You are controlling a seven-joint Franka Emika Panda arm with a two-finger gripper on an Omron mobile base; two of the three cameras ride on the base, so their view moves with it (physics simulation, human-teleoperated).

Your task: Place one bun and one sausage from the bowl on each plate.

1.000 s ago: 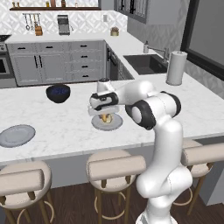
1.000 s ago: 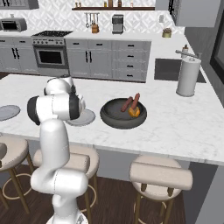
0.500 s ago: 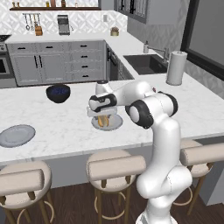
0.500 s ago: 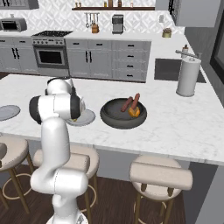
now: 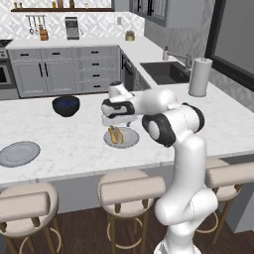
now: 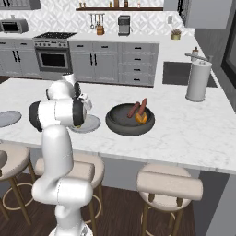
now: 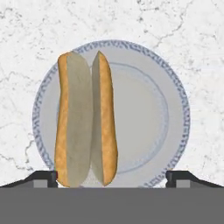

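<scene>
A golden-orange bun (image 7: 85, 118), split open, lies on the left half of a light-grey plate (image 7: 148, 118). My gripper (image 7: 111, 177) hangs open just above it, its fingertips (image 7: 43, 177) spread wide. From the left base the gripper (image 5: 112, 125) is over the same plate (image 5: 130, 140) with the bun (image 5: 115, 135) on it. The wide dark bowl (image 6: 124, 126) holds two sausages (image 6: 138, 108) and another bun (image 6: 142, 118). A second plate (image 5: 19, 153) sits bare at the far left.
A smaller blue-black bowl (image 5: 66, 105) stands behind the plates. A paper towel roll (image 5: 200, 77) and the sink (image 5: 166, 72) are at the right. Bar stools (image 5: 130, 191) line the counter's front edge.
The hand has risen above the plate. The bun stays lying on it.
</scene>
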